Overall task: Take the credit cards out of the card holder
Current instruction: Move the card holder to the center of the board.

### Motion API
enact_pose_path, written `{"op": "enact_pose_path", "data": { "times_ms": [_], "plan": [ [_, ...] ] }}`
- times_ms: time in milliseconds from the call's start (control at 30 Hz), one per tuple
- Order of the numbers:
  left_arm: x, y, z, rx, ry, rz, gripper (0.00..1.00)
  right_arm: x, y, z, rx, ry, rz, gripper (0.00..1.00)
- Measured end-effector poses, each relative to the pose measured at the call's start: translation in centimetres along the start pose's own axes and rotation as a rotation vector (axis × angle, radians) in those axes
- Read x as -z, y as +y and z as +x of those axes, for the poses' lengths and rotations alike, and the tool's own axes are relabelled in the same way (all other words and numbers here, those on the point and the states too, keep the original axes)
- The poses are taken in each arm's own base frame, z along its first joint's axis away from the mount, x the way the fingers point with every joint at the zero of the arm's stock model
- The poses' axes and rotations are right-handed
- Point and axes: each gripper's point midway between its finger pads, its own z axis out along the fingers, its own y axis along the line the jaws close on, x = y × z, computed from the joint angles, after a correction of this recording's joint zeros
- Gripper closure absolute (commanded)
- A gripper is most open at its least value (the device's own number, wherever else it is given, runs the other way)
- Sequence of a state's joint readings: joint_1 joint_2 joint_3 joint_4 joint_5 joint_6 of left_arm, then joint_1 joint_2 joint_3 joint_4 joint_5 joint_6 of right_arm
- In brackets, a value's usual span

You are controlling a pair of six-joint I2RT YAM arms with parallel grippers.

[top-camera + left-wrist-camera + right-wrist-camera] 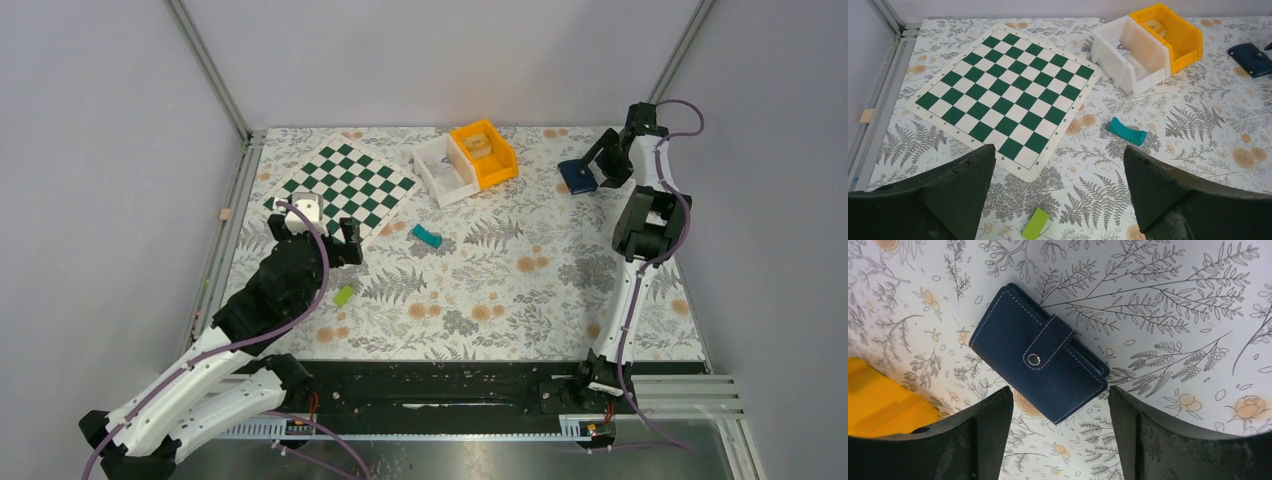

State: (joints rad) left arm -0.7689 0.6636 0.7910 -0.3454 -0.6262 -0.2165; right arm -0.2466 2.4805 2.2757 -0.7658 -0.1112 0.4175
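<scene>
The card holder (577, 176) is a navy bifold wallet, lying closed with its snap tab fastened at the far right of the table. It also shows in the right wrist view (1040, 354) and far off in the left wrist view (1252, 59). The credit cards are hidden inside it. My right gripper (1060, 400) is open and empty, hovering just above the wallet's near corner; in the top view it (605, 160) is beside the wallet. My left gripper (318, 232) is open and empty over the near corner of the chessboard (342, 186), far from the wallet.
A white bin (445, 168) and an orange bin (484, 152) stand at the back middle. A teal block (427, 236) and a green block (344, 295) lie on the floral cloth. A wall stands close to the right of the right arm.
</scene>
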Motion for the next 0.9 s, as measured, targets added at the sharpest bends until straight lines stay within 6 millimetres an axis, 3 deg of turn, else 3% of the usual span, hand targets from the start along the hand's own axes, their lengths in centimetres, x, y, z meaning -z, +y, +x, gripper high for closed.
{"op": "enact_pose_path", "data": {
  "times_ms": [300, 500, 667, 800, 900],
  "plan": [
    [-0.2, 0.2, 0.1, -0.013, 0.004, -0.019, 0.01, -1.3, -0.1, 0.5, -0.205, 0.039, -0.045, 0.27],
    [-0.2, 0.4, 0.1, -0.014, 0.002, -0.029, 0.01, -2.4, 0.2, 1.1, -0.289, 0.049, -0.07, 0.35],
    [-0.3, 0.5, 0.1, -0.017, 0.003, -0.035, 0.01, -3.1, 0.6, 1.2, -0.342, 0.049, -0.093, 0.73],
    [-0.5, 0.4, 0.3, -0.023, 0.01, -0.037, 0.01, -3.3, 1.0, 1.1, -0.382, 0.037, -0.133, 0.96],
    [-0.5, 0.4, 0.3, -0.023, 0.01, -0.037, 0.01, -2.7, 1.1, 1.3, -0.38, 0.025, -0.142, 1.0]
  ]
}}
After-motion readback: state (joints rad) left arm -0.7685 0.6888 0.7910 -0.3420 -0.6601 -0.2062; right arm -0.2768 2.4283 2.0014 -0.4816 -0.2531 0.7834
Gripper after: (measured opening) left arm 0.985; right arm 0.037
